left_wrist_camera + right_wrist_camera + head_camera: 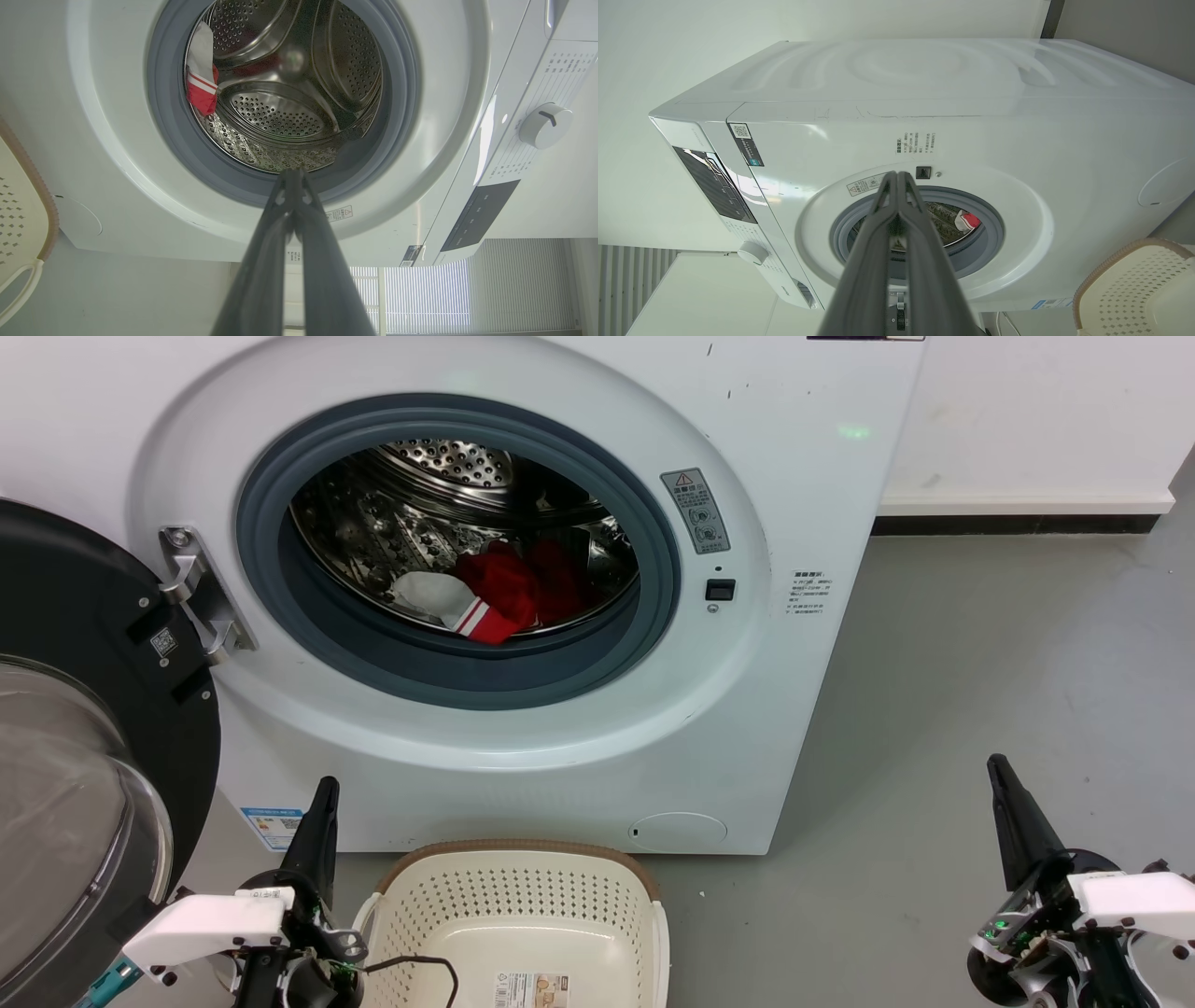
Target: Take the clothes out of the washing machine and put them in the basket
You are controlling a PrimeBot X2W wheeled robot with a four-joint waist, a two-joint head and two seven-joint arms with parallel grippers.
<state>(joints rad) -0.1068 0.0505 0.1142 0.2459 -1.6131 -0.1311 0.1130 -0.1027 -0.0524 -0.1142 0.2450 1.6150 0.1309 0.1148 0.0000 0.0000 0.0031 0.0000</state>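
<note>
Clothes (pixel 509 590) lay heaped in the washing machine (pixel 775 709) drum, none visible in the basket (pixel 523 851). Left gripper (pixel 326 789) and right gripper (pixel 999 767) hung low, fingers pressed together. Unloading seemingly not begun; one gripper needed to open and reach inside.

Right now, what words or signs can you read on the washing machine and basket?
"!" in a triangle: grey sticker on the washing machine; its words too small.
Black print right of it: too small.
Blue label low down: blurred.
Paper label in the basket: too small.
</note>
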